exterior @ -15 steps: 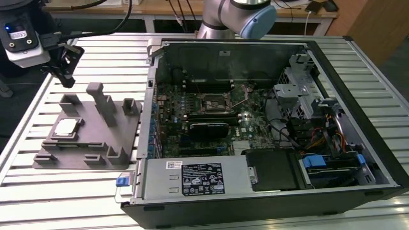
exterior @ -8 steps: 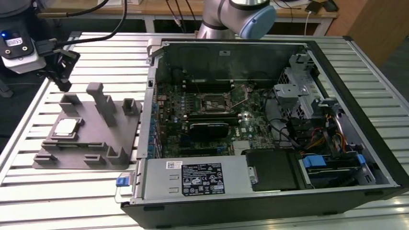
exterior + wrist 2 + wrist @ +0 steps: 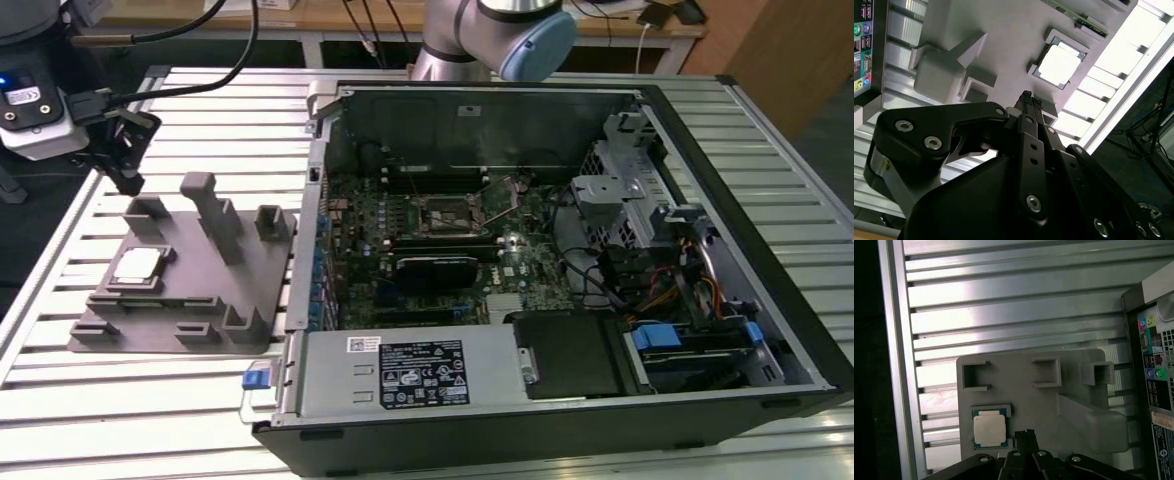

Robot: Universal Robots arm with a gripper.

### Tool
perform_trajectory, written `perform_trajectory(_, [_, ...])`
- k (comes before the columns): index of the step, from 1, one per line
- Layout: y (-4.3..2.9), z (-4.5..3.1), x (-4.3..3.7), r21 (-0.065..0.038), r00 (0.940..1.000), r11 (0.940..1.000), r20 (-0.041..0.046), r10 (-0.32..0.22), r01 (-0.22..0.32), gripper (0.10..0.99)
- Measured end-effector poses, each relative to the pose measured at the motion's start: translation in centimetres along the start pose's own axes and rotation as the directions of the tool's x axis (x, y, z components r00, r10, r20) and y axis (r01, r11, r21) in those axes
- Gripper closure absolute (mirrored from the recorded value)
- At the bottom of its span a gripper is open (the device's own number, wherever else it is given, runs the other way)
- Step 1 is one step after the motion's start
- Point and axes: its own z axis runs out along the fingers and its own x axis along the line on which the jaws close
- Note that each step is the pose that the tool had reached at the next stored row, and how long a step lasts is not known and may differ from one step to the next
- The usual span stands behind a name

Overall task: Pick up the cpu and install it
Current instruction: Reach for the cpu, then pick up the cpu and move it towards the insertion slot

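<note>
Seemingly light, stiff and fragile, the cpu [image 3: 138, 265] lies at the exterior view's left; take its thin edges. The gripper [image 3: 1027, 96] hangs near, pinched shut, empty.

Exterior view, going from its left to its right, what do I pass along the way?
cpu → tall grey post → motherboard socket → silver drive cage
</note>
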Motion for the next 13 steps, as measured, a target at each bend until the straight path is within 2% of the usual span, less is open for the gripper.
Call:
perform_trajectory(8, [0.0,0.01,0.04,0.0,1.0,1.0,0.0,0.0,0.0,0.98])
perform_trajectory(13, [-0.07,0.27,0.14,0.0,1.0,1.0,-0.0002,0.0,0.0,0.98])
